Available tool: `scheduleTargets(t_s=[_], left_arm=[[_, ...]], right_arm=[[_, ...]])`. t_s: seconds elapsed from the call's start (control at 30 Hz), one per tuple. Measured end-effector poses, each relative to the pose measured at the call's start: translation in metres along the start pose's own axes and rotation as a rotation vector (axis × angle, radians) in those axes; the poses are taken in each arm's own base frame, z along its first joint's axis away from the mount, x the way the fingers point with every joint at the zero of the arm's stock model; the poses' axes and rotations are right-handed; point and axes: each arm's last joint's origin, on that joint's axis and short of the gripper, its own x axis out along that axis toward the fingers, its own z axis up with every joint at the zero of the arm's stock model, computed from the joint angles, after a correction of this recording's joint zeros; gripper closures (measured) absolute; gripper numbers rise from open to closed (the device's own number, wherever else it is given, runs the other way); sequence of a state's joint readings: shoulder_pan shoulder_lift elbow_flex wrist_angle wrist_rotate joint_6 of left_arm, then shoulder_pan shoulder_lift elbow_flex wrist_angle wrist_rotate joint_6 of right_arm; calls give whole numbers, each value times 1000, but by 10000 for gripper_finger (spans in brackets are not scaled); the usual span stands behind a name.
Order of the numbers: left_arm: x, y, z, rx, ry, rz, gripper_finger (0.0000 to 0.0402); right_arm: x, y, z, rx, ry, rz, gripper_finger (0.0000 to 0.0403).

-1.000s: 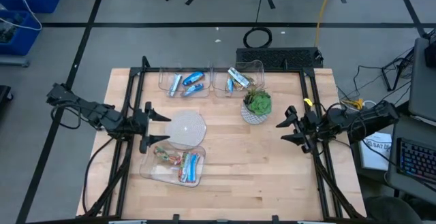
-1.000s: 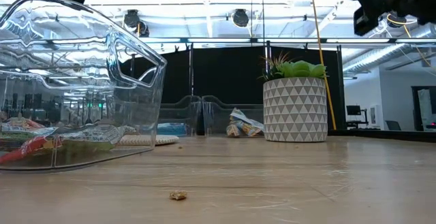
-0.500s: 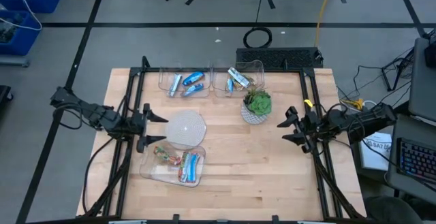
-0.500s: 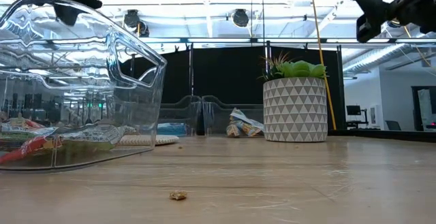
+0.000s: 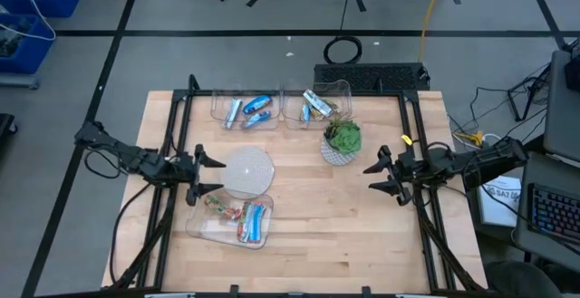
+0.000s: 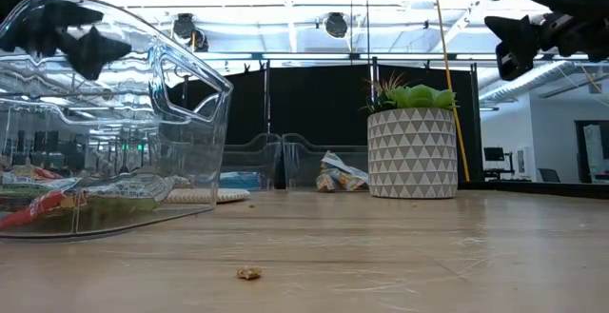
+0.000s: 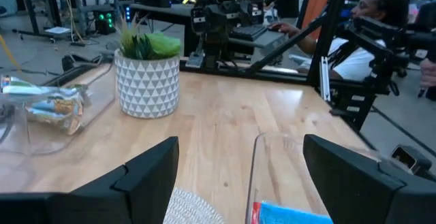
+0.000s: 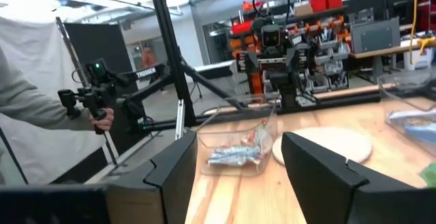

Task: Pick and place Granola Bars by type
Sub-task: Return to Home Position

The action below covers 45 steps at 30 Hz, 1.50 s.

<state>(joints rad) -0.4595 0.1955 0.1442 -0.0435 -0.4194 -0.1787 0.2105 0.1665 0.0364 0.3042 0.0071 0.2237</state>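
Several foil-wrapped granola bars, blue, silver-green and red-orange, lie in the clear near tub (image 5: 231,218), also in the right wrist view (image 8: 235,148). Blue bars lie in the far-left tub (image 5: 246,110), silver-green ones in the far-right tub (image 5: 314,105). My left gripper (image 5: 208,176) hovers open above the table at the near tub's far-left corner; its wrist view (image 7: 242,176) looks over that tub's rim (image 7: 255,157) and a blue bar (image 7: 289,214). My right gripper (image 5: 372,178) hangs open in the air near the table's right side, right of the plant.
A potted green plant (image 5: 342,140) in a white patterned pot stands right of centre. A round white disc (image 5: 246,171) lies flat between the near tub and the far tubs. A small crumb (image 6: 249,273) lies on the wood. A person's hand (image 8: 102,117) shows beyond the table.
My left gripper has sunk lower and shifted a little toward the near tub, staying open. My right gripper has moved downward. The bars and tubs have not moved.
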Motion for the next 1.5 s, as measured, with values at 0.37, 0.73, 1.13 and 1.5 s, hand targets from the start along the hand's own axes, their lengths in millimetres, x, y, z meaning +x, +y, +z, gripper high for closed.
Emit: scheduleTargets(t_s=[0.37, 0.73, 1.13, 1.5], left_arm=[[2, 3, -22, -4, 1, 0, 96], [4, 4, -31, 19, -17, 2, 96], [8, 3, -37, 46, 41, 17, 96], [8, 5, -37, 35, 38, 60, 96]], right_arm=[[-1, -7, -5, 0, 16, -215, 195], [-3, -13, -13, 77, 61, -385, 195], [-4, -15, -22, 108, 141, -387, 195], [-4, -15, -22, 111, 144, -389, 195]])
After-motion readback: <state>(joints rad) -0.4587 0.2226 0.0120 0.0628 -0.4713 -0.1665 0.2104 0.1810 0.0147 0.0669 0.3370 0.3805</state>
